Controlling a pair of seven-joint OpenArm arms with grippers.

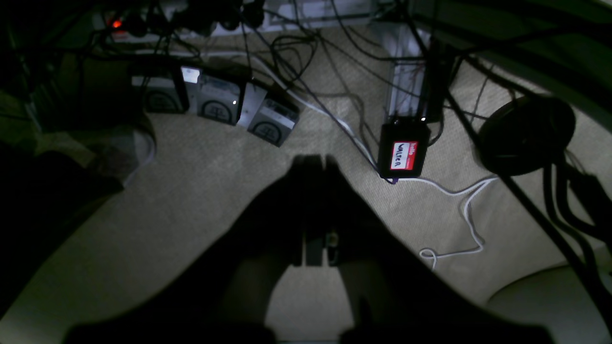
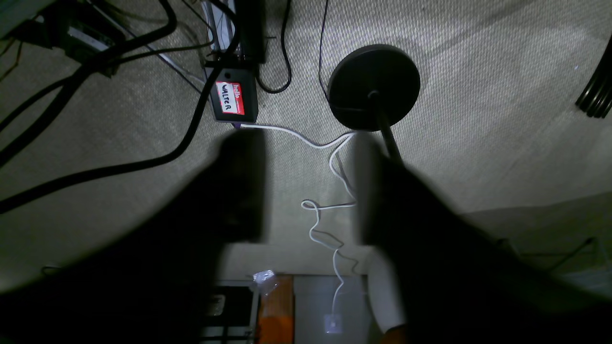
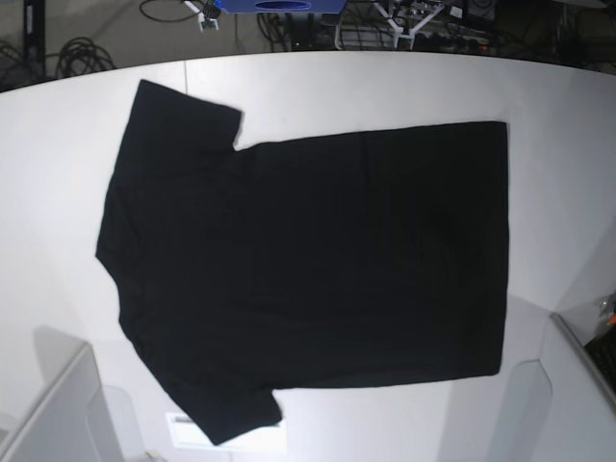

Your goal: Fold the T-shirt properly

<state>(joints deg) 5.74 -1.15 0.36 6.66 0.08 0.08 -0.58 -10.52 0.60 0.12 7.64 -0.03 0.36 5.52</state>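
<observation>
Right, left wrist view: left gripper at center frame, jaws pinched together w/ nothing between, over beige carpet; black box w/ "hello" name tag at upper right. Right wrist view: right gripper partly open, nothing held, white cable showing between jaws. Base view: T-shirt lies flat, plain black side up, filling mid-frame on white table, sleeves toward frame left, hem toward right.
</observation>
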